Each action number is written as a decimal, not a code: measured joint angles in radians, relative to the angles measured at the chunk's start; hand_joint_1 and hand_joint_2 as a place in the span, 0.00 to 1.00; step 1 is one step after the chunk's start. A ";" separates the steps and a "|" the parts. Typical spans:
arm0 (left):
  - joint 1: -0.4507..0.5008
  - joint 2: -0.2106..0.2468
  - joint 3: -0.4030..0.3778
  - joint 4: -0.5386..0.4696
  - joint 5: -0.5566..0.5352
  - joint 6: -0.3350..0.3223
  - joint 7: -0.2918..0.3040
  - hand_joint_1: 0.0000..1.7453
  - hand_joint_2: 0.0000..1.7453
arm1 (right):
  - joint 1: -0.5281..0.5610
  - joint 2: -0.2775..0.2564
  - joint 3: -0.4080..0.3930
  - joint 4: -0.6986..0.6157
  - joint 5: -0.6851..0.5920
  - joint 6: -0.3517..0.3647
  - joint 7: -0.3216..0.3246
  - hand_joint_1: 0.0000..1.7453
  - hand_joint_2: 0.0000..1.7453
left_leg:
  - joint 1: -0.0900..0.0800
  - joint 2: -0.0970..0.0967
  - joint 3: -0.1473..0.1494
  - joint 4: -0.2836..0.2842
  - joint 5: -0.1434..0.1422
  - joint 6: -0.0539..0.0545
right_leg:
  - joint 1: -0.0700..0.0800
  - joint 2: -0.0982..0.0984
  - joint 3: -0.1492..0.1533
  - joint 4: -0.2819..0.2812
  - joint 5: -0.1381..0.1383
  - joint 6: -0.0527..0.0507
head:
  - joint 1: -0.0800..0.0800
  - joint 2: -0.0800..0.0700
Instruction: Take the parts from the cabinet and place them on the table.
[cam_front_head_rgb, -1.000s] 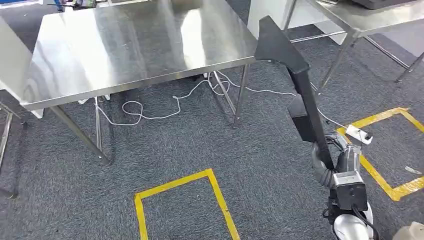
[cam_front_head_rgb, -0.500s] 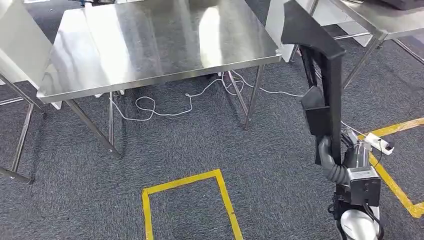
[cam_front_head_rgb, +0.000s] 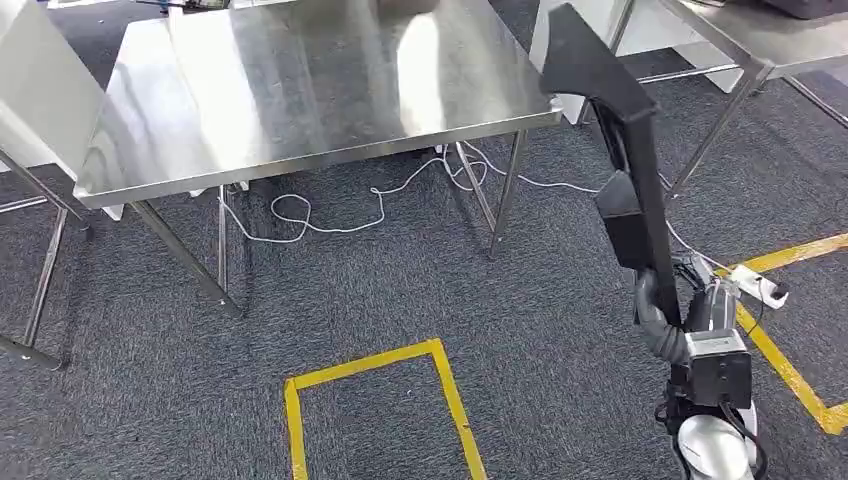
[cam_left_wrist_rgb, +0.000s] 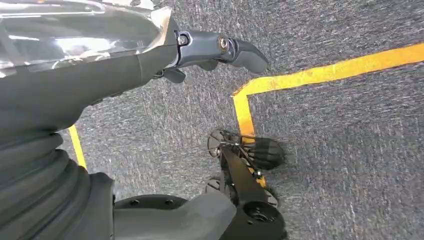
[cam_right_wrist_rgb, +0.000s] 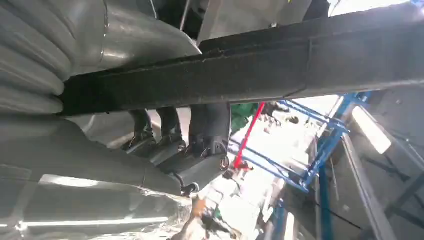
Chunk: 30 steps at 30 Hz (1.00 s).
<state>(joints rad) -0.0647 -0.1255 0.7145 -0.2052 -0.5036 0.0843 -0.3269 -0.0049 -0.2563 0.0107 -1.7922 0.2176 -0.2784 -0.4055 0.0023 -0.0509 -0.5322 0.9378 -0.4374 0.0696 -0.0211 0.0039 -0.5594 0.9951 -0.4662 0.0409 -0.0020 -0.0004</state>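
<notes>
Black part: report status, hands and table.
Right hand grips long black part, held upright. Left hand hangs over the carpet, holding nothing. Steel table ahead, top bare; white cable on the floor beneath.

Steel table stands on grey carpet floor, its polished top catching bright glare. Under the table, a white cable loops and snakes across the carpet, running out past the table's right front leg toward a white power strip lying well to the right of the table. In front of the table, yellow tape marks a rectangle outline on the carpet. A second steel table stands just right of the first.
</notes>
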 joint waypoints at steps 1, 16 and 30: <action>0.000 -0.001 0.000 0.000 0.000 0.000 0.000 0.00 1.00 | -0.011 -0.005 0.001 0.001 0.029 -0.012 0.006 1.00 1.00 | 0.001 0.002 0.008 -0.011 0.005 0.008 | 0.001 0.000 -0.020 0.041 -0.023 -0.003 | 0.004 0.000; -0.002 -0.003 0.017 0.000 -0.012 -0.010 0.005 0.00 1.00 | -0.231 -0.152 -0.014 0.090 0.135 -0.005 0.157 1.00 1.00 | 0.027 0.032 -0.043 0.129 -0.085 -0.070 | -0.035 0.005 -0.033 0.053 -0.012 0.007 | 0.002 0.000; -0.006 0.000 0.024 0.000 -0.014 -0.009 0.010 0.00 1.00 | -0.306 -0.167 0.027 0.126 0.225 -0.012 0.154 1.00 1.00 | -0.020 0.058 -0.081 0.068 0.010 0.032 | 0.015 -0.015 -0.010 0.029 -0.034 -0.006 | 0.007 0.000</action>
<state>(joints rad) -0.0704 -0.1255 0.7389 -0.2056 -0.5173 0.0755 -0.3174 -0.3111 -0.4231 0.0382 -1.6663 0.4424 -0.2907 -0.2510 -0.0178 0.0070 -0.6133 1.0059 -0.4271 0.1011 -0.0065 -0.0107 -0.5692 1.0246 -0.5006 0.0345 0.0045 -0.0004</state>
